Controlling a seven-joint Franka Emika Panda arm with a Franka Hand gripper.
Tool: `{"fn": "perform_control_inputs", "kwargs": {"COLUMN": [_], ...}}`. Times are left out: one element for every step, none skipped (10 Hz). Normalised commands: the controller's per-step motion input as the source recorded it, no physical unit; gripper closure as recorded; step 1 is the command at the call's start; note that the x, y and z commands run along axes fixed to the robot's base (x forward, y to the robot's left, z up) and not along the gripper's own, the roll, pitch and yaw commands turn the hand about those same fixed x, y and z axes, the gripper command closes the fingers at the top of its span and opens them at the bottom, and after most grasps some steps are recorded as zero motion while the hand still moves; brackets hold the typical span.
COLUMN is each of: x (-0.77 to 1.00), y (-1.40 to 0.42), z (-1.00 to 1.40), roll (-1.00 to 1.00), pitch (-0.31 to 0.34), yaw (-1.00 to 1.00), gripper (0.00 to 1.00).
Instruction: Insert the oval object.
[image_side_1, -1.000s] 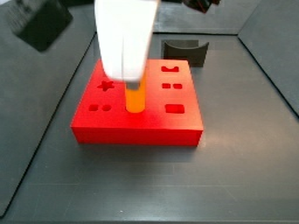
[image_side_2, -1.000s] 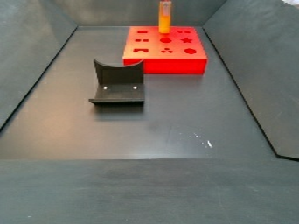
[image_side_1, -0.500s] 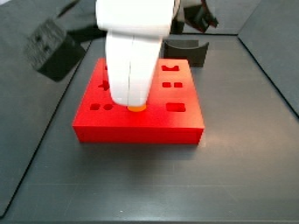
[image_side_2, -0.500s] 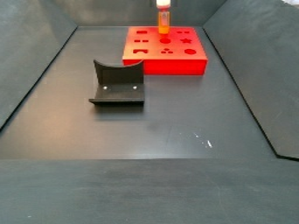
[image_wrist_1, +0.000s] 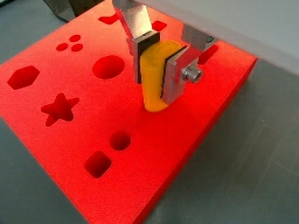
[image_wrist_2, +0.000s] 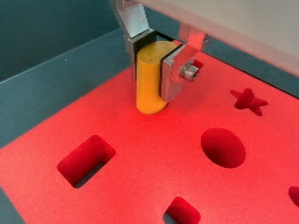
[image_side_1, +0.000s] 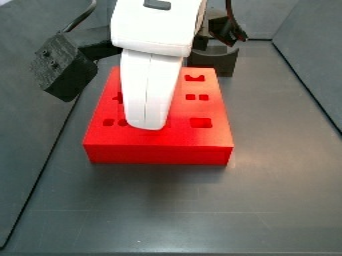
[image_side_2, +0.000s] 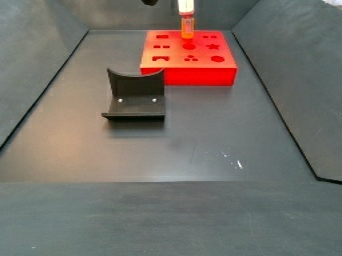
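Observation:
My gripper (image_wrist_1: 160, 77) is shut on the oval object (image_wrist_1: 153, 87), a slim orange-yellow peg held upright between the silver fingers in both wrist views (image_wrist_2: 149, 83). Its lower end is down in a hole of the red block (image_wrist_1: 176, 166). The round hole (image_wrist_1: 108, 66) lies apart from it, as it also does in a wrist view (image_wrist_2: 222, 147). In a side view the white gripper body (image_side_1: 147, 70) hides the peg over the red block (image_side_1: 154, 145). In a side view the peg (image_side_2: 187, 27) stands at the far side of the red block (image_side_2: 191, 62).
The red block has several other holes: a star (image_wrist_1: 59, 108), a hexagon (image_wrist_1: 24, 77), a square (image_wrist_1: 100, 162) and a rectangle (image_wrist_2: 86, 160). The dark fixture stands on the grey floor in both side views (image_side_2: 134, 95) (image_side_1: 214, 55). Grey walls surround the floor.
The gripper has come down over the red block with the peg. The peg showed below the gripper body in a side view before; now the body hides it.

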Motion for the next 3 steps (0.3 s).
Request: {"fn": "perform_control_inputs", "kwargs": {"x": [0.07, 0.00, 0.00], "y": [0.00, 0.07, 0.00], "z": [-0.95, 0.00, 0.00], "roll": [-0.02, -0.08, 0.00], "pitch": [-0.026, 0.000, 0.000], "yaw": [-0.19, 0.00, 0.00], "gripper": [1.00, 1.00, 1.00]}}
